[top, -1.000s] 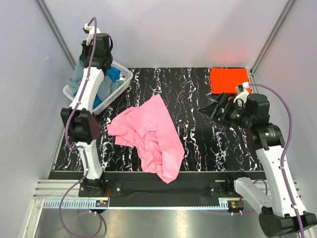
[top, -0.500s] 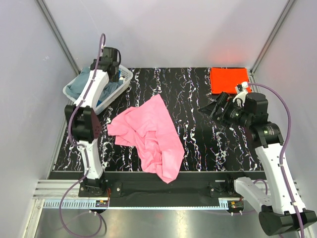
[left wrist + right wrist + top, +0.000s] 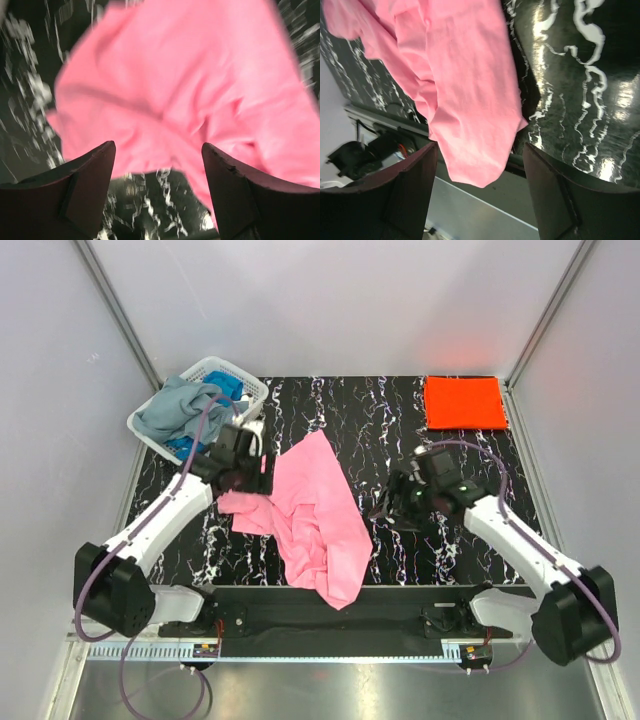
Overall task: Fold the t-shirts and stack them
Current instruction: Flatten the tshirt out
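A crumpled pink t-shirt lies mid-table, its lower end hanging over the front edge. My left gripper hovers at its left edge, open. In the left wrist view the pink t-shirt fills the space beyond the left gripper, with nothing between the fingers. My right gripper is just right of the shirt, open. In the right wrist view the right gripper frames the pink t-shirt's hanging end without touching it. A folded orange-red t-shirt lies flat at the back right.
A white lattice basket stands at the back left corner, holding a grey-blue t-shirt and a blue one. The black marbled table is bare between the pink shirt and the orange-red one. Grey walls close in on both sides.
The left gripper let go of the grey-blue shirt over the basket, opened, and swung down to the pink shirt's left edge. The right arm moved from beside the orange-red shirt toward the pink shirt.
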You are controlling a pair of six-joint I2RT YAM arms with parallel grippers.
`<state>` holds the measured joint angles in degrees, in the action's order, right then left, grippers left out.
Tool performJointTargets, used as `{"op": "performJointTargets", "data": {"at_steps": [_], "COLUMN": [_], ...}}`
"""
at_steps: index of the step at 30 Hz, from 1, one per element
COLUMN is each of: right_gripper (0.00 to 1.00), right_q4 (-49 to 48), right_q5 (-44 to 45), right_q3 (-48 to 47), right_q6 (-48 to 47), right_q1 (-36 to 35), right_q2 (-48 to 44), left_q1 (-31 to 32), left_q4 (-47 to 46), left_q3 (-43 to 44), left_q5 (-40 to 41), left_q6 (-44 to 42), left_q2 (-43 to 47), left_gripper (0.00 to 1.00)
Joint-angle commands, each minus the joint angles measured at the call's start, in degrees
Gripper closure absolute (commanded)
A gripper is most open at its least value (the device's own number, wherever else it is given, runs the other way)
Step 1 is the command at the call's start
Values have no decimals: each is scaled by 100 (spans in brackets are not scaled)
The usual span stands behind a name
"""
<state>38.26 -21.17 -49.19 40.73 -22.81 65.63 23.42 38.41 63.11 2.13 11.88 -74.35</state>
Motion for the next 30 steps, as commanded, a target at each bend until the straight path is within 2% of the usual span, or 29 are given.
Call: {"op": "performJointTargets", "data": {"at_steps": [1, 6, 8, 11, 13, 17, 22, 23, 24, 25, 27, 28, 30], "right_gripper": [25, 35, 43, 48, 48, 46, 44, 43, 43, 43, 43, 43, 43], "right_q4": [-618, -785, -907, -690, -391, 163, 445, 454, 428, 384, 270, 226, 129], "right_q5": [1043, 1965, 2055, 1967, 2099, 2512, 2152, 2143, 2152, 2143, 2143, 2143, 1943], "right_q3": [-169, -1565, -2205, -2945, -3314, -3186, -2729, -2623, -2518, -2299, -2131, -2008, -1919], "right_q6": [50, -758, -1066, -1059, -954, -584, -443, -426, -426, -417, -408, -399, -417], "right_q1": [-715, -1847, -2016, -2079, -2079, -2079, -2105, -2105, -2105, -2105, -2105, -2105, -2105], "right_q2": [326, 1811, 2521, 3385, 3719, 3520, 2949, 2843, 2737, 2510, 2307, 2158, 2042], "left_q1": [-153, -917, -1278, -1340, -1331, -1331, -1331, -1349, -1349, -1349, -1349, -1401, -1471], "left_q4": [-79, -387, -650, -765, -643, -765, -1124, -1213, -1213, -1031, -1020, -1194, -1353], "left_q3": [-641, -1511, -1915, -2031, -1734, -1233, -696, -521, -345, -135, 104, 105, 87], "left_q5": [401, -177, -511, -511, -687, -1196, -1557, -1941, -2066, -2041, -1875, -1831, -1708], "left_q6": [727, 1790, 2063, 1828, 1529, 1045, 1097, 1089, 1036, 984, 904, 904, 983], "left_q2": [349, 1228, 1518, 1581, 1494, 1065, -164, -385, -657, -1165, -1476, -1608, -1671], "left_gripper": [24, 25, 26, 27, 27, 27, 31, 31, 34, 44, 55, 58, 58]}}
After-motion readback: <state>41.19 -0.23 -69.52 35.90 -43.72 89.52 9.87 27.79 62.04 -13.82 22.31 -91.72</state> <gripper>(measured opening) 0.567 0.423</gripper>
